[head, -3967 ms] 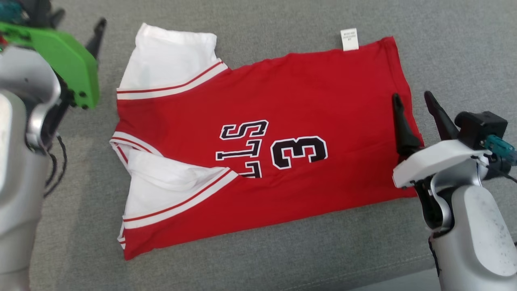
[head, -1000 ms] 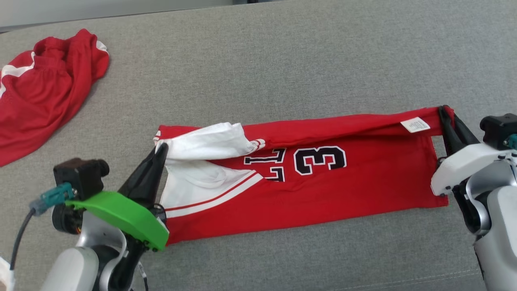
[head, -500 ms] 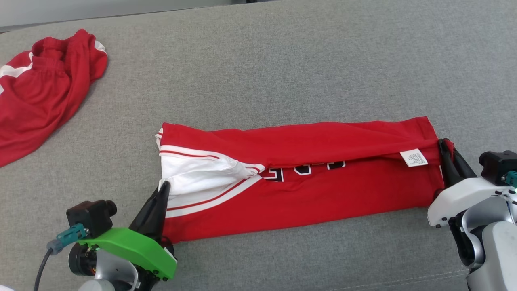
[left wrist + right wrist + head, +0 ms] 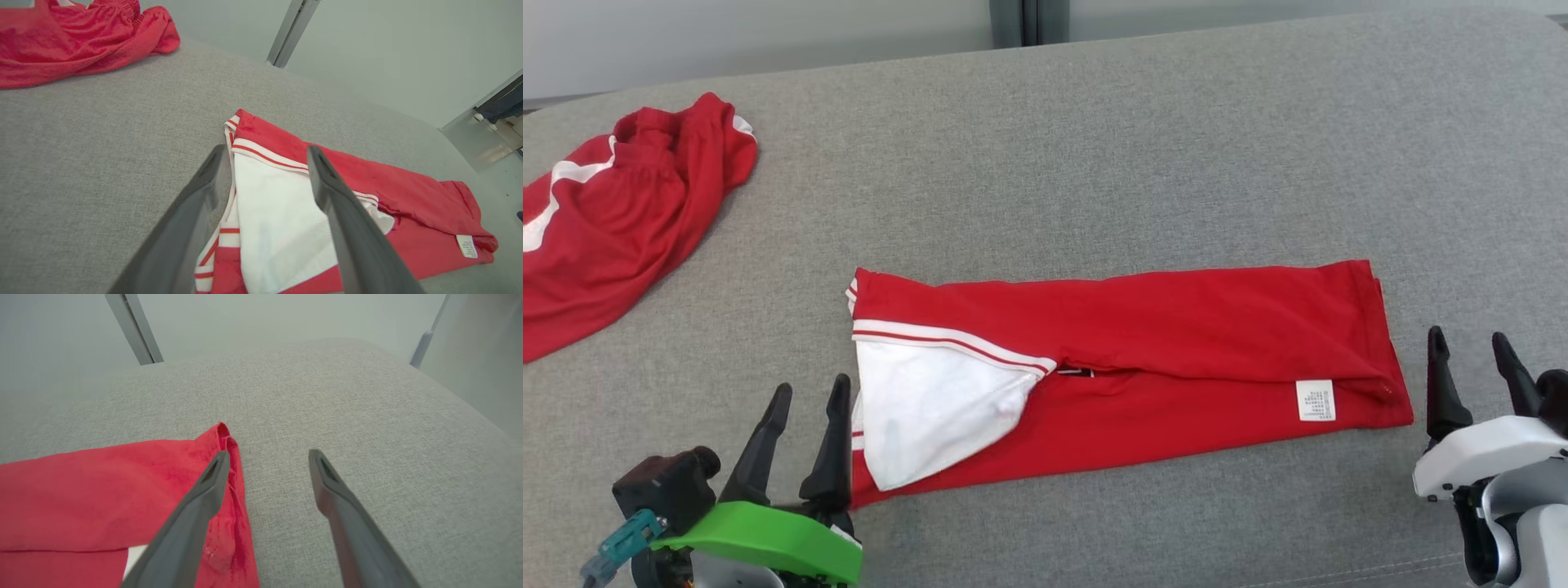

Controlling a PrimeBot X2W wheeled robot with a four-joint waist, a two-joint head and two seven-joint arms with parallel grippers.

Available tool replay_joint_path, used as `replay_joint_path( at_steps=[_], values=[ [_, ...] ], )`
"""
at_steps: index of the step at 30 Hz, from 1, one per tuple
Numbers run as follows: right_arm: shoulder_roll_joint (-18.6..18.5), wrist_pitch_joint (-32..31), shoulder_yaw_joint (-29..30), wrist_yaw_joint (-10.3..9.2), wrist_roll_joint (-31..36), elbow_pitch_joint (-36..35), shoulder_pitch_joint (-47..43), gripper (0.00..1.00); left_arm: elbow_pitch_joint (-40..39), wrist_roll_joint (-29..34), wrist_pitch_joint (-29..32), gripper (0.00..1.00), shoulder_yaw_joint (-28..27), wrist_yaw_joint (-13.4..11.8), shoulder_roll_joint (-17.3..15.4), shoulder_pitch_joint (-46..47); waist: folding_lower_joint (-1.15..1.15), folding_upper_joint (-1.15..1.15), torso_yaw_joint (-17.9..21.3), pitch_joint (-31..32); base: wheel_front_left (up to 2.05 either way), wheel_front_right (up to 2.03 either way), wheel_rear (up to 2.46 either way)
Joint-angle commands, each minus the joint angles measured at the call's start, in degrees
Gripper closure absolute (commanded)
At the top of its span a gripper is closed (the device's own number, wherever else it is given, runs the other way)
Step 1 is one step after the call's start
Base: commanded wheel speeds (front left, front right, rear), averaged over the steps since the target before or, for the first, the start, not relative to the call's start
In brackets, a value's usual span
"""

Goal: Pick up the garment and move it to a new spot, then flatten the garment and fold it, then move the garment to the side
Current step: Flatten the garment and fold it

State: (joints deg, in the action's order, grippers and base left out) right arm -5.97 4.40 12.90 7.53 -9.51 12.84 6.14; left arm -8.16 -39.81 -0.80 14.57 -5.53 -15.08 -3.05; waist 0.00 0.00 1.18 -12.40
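Folded lengthwise, the red jersey with white sleeve (image 4: 1176,327) lies centre on the grey fabric cushion (image 4: 1094,147), its number now hidden. Left gripper (image 4: 812,384) at 7 o'clock and right gripper (image 4: 1467,335) at 4 o'clock have released it, fingers apart.

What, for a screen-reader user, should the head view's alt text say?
A red jersey, folded into a long strip with a white sleeve at its left end, lies on a grey cushion. Open left pincer and right pincer flank its ends; another red garment lies crumpled far left.
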Motion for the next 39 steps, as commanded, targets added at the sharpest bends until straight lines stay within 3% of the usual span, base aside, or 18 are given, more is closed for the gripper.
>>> replay_joint_path(
  at_steps=[1, 6, 12, 27, 28, 29, 31, 32, 39],
  values=[
    [0.4, 0.7, 0.8, -0.09, 0.5, -0.1, -0.8, 0.0, -0.4, 0.6, -1.2, 0.0, -0.6, -0.4, -0.1, -0.8, 0.0, 0.0, -0.4, 1.1, 0.0, 0.0, 0.0],
    [1.0, 0.0, 1.0, -0.08, 0.6, 0.7, 0.0, 0.0, 0.7, 3.1, -4.9, 0.0, -1.2, -1.1, 0.4, 0.8, 0.0, 0.0, -0.4, 2.2, 0.0, 0.0, 0.0],
    [0.5, -5.4, -2.6, -0.09, 0.1, 3.4, 3.2, 0.0, 5.2, 5.1, -9.3, 0.0, -0.7, -1.6, 2.0, 2.5, 0.0, 0.0, -0.3, 2.6, 0.0, 0.0, 0.0],
    [-5.4, -18.0, -6.5, -0.09, -2.0, 18.0, 9.8, 0.0, 11.9, 6.6, -12.6, 0.0, -0.7, -1.3, 2.9, 4.5, 0.0, 0.0, -3.9, 1.3, 0.0, 0.0, 0.0],
    [-5.6, -18.8, -7.0, -0.09, -2.6, 18.7, 10.1, 0.24, 12.1, 6.6, -12.6, 0.0, -0.7, -1.3, 2.9, 4.6, 0.0, 0.0, -4.0, 1.4, 0.0, 0.0, 0.0],
    [-5.8, -19.3, -7.5, -0.09, -2.9, 19.1, 10.4, 0.53, 12.2, 6.6, -12.7, 0.0, -0.8, -1.3, 2.9, 4.6, 0.0, 0.0, -4.0, 1.5, 0.0, 0.0, 0.0],
    [-6.5, -20.1, -8.3, -0.09, -3.8, 20.0, 11.1, 0.78, 12.6, 6.6, -12.8, 0.0, -0.9, -1.5, 2.8, 4.4, 0.0, 0.0, -3.8, 1.7, 0.0, 0.0, 0.0],
    [-6.8, -20.2, -8.8, -0.09, -4.3, 20.3, 11.6, 1.0, 12.7, 6.6, -12.9, 0.0, -0.9, -1.6, 2.7, 4.3, 0.0, 0.0, -3.7, 1.9, 0.0, 0.0, 0.0],
    [-9.3, -17.9, -9.6, -0.11, -6.9, 20.9, 14.1, 1.0, 12.5, 7.2, -12.3, 0.0, -0.6, -2.6, 2.0, 3.8, 0.0, 0.0, -1.9, 2.8, 0.0, 0.0, 0.0]
  ],
)
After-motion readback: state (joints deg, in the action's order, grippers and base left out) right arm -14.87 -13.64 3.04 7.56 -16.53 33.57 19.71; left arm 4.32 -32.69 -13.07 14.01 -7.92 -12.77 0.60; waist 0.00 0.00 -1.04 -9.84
